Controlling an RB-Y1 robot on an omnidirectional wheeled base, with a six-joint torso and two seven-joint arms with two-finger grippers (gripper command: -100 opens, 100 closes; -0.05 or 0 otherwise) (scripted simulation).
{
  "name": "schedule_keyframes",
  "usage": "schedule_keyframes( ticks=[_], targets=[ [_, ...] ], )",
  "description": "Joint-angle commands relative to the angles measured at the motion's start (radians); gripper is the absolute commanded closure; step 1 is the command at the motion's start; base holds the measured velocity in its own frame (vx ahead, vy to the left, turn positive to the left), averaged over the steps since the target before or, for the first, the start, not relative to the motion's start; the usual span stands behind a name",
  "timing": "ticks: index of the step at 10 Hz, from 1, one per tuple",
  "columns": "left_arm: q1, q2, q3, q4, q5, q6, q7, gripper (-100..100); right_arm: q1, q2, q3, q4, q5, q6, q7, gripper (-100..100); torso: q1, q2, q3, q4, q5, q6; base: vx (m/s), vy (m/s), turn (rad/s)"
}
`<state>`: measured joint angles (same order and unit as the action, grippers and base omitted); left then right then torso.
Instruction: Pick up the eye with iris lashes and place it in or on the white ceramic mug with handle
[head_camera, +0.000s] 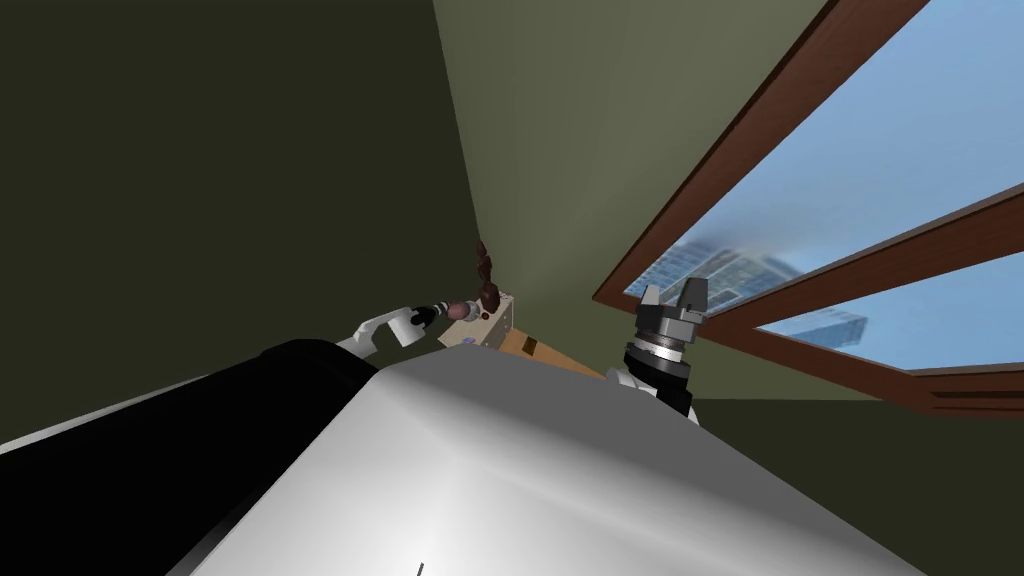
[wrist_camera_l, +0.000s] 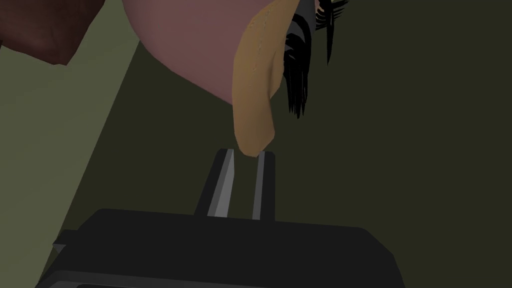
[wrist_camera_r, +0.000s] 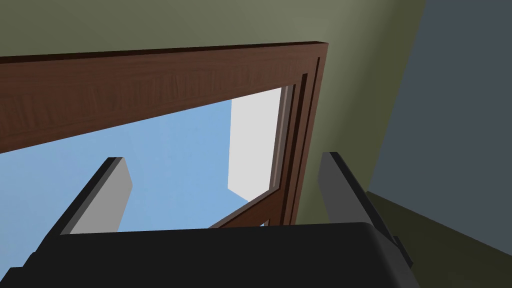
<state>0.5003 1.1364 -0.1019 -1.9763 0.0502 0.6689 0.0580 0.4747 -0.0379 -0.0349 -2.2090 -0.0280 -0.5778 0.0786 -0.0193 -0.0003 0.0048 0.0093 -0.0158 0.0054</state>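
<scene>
The left arm is reaching forward into a room corner where two olive walls (head_camera: 580, 150) are meeting, the one on the left lying in deep shade. The left gripper (head_camera: 437, 313) is holding the eye (head_camera: 461, 312) at the near edge of a small tan surface (head_camera: 497, 318) that is sitting in that corner; whether the eye is touching the surface cannot be told. A dark brown, twisting shape (head_camera: 485, 268) is rising from the surface, close behind the eye.

In the left wrist view, the left gripper (wrist_camera_l: 245, 152) is showing its two fingers (wrist_camera_l: 222, 185) drawn narrow, nearly together; the lower tip of the eye's tan lid (wrist_camera_l: 255, 100) is sitting between their ends. The eye's rounded pink body (wrist_camera_l: 190, 45) is bulging above the fingers, and black lashes (wrist_camera_l: 297, 80) are hanging down beside the lid; dim olive wall is lying behind all of it, and the dark brown shape (wrist_camera_l: 45, 30) is showing at one corner.

The right gripper (head_camera: 672, 292) is raised on the robot's right, well apart from the eye, in front of a large window (head_camera: 850, 200); the window's brown wooden frame (head_camera: 720, 170) is slanting across the wall, with blue sky and hazy towers behind the glass. In the right wrist view, the right gripper (wrist_camera_r: 222, 159) is standing with its fingers (wrist_camera_r: 107, 195) spread wide and nothing between them.
</scene>
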Motion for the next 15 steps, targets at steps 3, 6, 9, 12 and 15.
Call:
schedule_keyframes(
  ticks=[3,6,9,12,15],
  targets=[
    [0.016,-0.001,0.004,-0.034,-0.002,0.041,0.028,100,0.000,0.000,0.000,0.000,0.000,0.000,0.000,0,-0.001,0.000,0.000,0.001,-0.001,0.000,0.068,0.021,-0.131],
    [0.016,-0.001,0.004,-0.035,-0.002,0.044,0.030,-100,0.000,0.000,0.000,0.000,0.000,0.000,0.000,0,-0.002,0.007,0.004,0.002,-0.002,-0.002,0.003,0.001,0.000],
    [0.016,-0.001,0.004,-0.035,-0.002,0.044,0.030,0,0.000,0.000,0.000,0.000,0.000,0.000,0.000,0,-0.002,0.008,0.005,0.002,-0.002,-0.002,0.000,0.000,0.000],
    [0.029,0.050,0.031,-0.049,0.063,0.060,0.048,-100,0.000,0.000,0.000,0.000,0.000,0.000,0.000,0,-0.001,0.009,0.006,0.003,-0.002,-0.002,-0.022,0.022,-0.071],
    [0.043,0.101,0.058,-0.062,0.129,0.076,0.066,-100,0.000,0.000,0.000,0.000,0.000,0.000,0.000,0,-0.001,0.010,0.006,0.003,-0.001,-0.002,-0.027,0.025,-0.075]
  ],
)
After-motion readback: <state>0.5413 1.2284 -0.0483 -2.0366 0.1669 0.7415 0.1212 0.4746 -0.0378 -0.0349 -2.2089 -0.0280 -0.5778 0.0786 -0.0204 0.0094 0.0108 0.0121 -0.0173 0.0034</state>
